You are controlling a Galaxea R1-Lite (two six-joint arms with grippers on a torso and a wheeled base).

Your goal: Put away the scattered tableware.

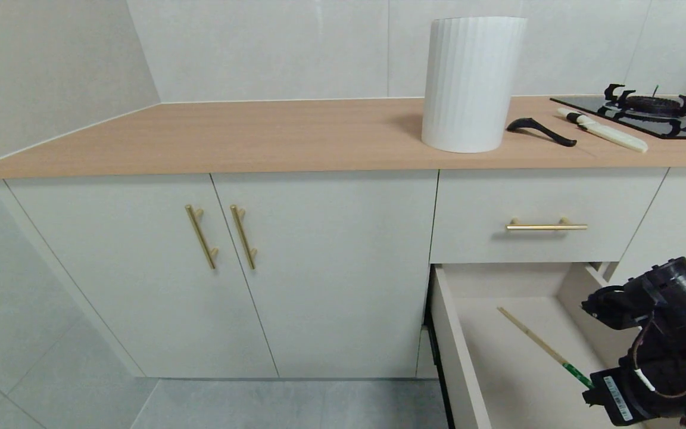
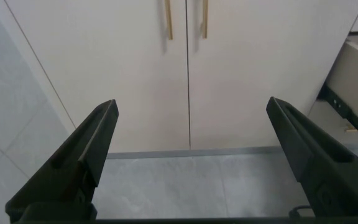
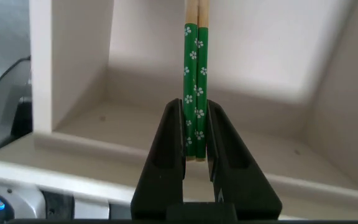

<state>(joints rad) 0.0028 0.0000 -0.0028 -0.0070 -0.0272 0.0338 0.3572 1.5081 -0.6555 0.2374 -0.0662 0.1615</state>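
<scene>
The counter [image 1: 259, 134] runs well above the right gripper [image 3: 196, 134]. The two cabinet doors [image 2: 241, 81] stand shut straight ahead of the left gripper [image 2: 191, 106], whose fingers are spread wide on nothing. The open drawer [image 1: 447, 345] lies under the right gripper. Far above it on the counter are a white ribbed container [image 1: 471, 83], a stove [image 1: 646, 110], a knife [image 1: 605, 131] and a black tool [image 1: 524, 123]. The right gripper is clenched on the green ends of the chopsticks [image 3: 196, 74], which slant away from it into the drawer.

Bright, diffuse light (soft everywhere); faint shadow beside canister [image 1: 471, 83]; straight edges bow.
</scene>
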